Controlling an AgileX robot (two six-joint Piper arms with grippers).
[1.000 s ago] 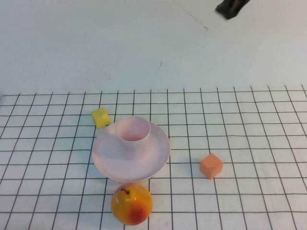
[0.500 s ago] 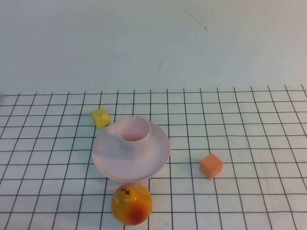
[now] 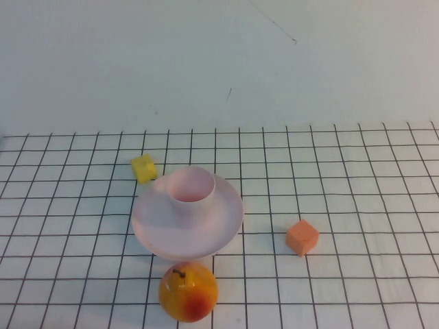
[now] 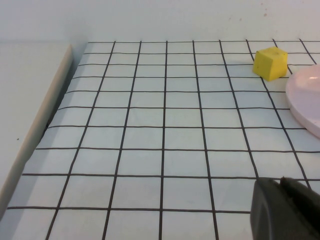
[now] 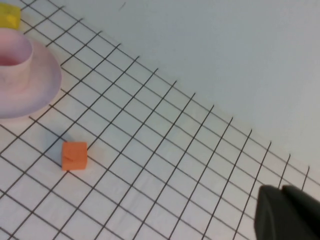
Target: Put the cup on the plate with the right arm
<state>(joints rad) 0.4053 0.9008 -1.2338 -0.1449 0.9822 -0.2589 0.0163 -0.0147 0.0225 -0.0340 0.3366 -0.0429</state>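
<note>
The small pale pink plastic cup (image 3: pixel 190 192) stands upright on the round pale pink plastic plate (image 3: pixel 219 223), at about its middle. The right gripper (image 5: pixel 287 214) hangs well apart from the plate; so does the left gripper (image 4: pixel 285 209). Both grippers are closed. A stray sweep past the plate could topple the cup.
</note>
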